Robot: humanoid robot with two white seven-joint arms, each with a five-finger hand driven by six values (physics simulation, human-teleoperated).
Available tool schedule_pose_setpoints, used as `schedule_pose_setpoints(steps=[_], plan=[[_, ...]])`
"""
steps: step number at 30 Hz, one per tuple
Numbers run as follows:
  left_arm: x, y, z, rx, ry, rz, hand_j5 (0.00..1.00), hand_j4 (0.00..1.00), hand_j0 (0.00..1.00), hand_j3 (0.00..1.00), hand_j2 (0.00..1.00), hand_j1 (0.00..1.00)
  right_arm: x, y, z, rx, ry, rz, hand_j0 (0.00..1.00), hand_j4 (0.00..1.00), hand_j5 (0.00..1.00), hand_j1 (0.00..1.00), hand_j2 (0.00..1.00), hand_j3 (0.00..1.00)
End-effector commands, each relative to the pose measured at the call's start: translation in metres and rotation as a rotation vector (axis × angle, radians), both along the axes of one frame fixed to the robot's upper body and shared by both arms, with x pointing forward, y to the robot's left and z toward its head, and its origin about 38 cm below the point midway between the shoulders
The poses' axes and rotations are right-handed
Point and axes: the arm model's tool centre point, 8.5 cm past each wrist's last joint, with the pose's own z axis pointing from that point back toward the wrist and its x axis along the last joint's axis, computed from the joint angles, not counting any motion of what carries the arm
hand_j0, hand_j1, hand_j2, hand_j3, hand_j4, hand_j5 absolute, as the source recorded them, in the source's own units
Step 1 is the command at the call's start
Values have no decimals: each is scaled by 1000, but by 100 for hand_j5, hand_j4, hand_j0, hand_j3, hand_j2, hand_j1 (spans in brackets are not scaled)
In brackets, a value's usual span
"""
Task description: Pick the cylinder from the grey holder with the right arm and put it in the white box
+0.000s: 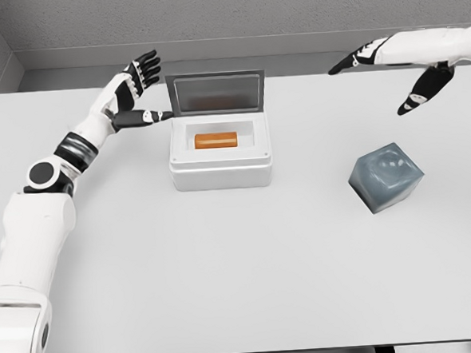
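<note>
Head view shows me the orange cylinder (216, 140) lying on its side inside the white box (221, 174), well to the left of my right hand (409, 68) and nearer the robot than it. So by my reading the placing is done and what remains is a clean retreat. My right hand hangs above the far right of the table (226, 289), fingers spread and loose, holding nothing. The grey holder (386, 177) sits below it and toward the robot, tilted, with an empty dimple in its top.

What worries me is that holder: if I pull the right arm straight back and low, the forearm or fingertips could clip its upper corner and shove it toward the table's right edge, which is close. I would lift before withdrawing.

The second risk is the box lid (216, 94), which stands upright at the far side of the box. My left hand (138, 90) floats just beside the lid's left edge, fingers open, one finger pointing at the box's rim and perhaps touching it; I cannot tell. A careless sweep there could knock the lid shut or nudge the box.

Room is generous elsewhere: between box and holder the tabletop is bare, and the whole near half lies open.
</note>
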Motion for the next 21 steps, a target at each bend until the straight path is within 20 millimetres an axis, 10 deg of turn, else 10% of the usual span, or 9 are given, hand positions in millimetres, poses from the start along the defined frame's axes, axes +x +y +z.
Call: schedule_pose_setpoints(steps=[1, 21], plan=[[-1, -2, 0, -9, -12, 0, 100, 100, 100, 100, 100, 100, 1, -2, 0, 3, 3, -9, 100, 100, 100, 100, 100, 100], [-2, -14, 10, -29, -107, -16, 100, 100, 100, 100, 100, 100, 4, -14, -6, 3, 14, -48, 100, 100, 100, 100, 100, 100]])
